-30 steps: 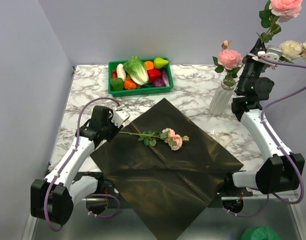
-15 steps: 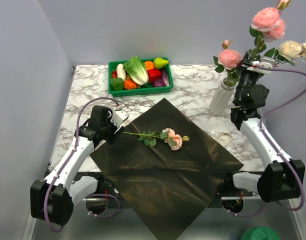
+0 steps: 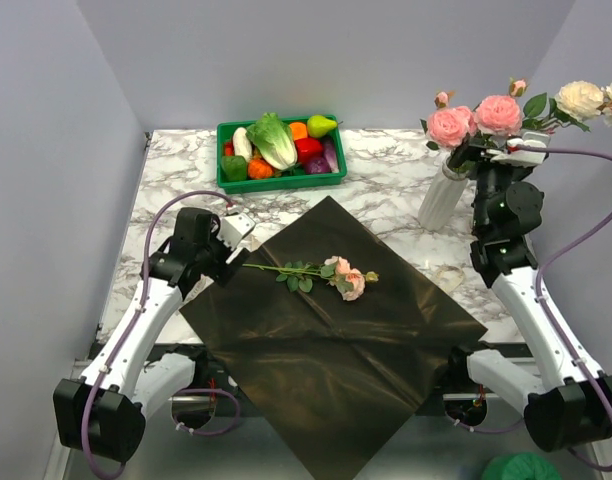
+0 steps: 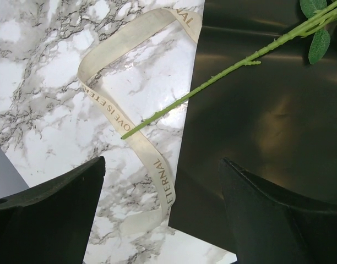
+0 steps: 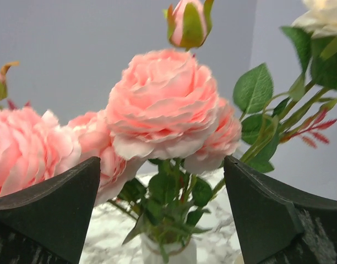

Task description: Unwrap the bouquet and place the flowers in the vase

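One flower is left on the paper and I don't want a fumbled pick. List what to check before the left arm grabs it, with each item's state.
1. Left gripper open: ok, jaws wide apart, nothing in them.
2. Stem within its line: ok, the bare end lies just ahead of the fingers.
3. Ribbon clear of the stem: not ok, the stem's tip lies on it.
4. Right gripper free: ok, open, holding nothing.
5. Vase upright: ok.
6. Room in the vase's mouth: cannot tell, leaves crowd it.
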Robot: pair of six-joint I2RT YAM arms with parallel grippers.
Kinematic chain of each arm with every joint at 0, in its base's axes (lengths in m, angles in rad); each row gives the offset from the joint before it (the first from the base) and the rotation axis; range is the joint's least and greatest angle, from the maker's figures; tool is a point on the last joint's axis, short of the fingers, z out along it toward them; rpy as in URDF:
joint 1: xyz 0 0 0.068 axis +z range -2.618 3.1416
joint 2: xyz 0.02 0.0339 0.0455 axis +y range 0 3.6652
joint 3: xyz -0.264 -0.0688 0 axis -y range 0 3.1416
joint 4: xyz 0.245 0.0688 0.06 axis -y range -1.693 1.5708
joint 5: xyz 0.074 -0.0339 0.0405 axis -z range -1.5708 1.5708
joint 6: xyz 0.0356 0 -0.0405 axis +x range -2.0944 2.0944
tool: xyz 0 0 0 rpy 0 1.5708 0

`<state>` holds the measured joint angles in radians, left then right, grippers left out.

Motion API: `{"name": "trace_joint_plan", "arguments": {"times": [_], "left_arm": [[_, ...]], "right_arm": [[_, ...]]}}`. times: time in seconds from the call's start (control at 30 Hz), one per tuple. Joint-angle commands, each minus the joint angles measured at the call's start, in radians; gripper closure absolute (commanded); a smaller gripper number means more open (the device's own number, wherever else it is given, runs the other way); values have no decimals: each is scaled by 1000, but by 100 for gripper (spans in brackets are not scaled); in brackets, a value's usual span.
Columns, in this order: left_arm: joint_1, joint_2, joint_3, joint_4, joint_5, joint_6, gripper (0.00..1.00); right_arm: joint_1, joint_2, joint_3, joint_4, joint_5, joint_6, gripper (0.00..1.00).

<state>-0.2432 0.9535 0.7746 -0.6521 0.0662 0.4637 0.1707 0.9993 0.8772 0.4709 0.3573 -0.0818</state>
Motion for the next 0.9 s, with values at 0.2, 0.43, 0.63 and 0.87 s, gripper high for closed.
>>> {"name": "trace_joint_plan", "arguments": {"times": [0.2,0.43,0.63,0.87], "left_arm": [[7,-62,29,-55,44,-53,1],[5,3,52,-78,112,22,1],[-39,134,83,-58,87,107,1],[-27,45,34,-12,132,81,1]], "right_arm": [[408,-133,63,-466,123,31,0],[602,-65,141,-914,174,429,0],[659,-2,86,-922,-142,755,0],[849,263,186,-920,-175,1129,0]]}}
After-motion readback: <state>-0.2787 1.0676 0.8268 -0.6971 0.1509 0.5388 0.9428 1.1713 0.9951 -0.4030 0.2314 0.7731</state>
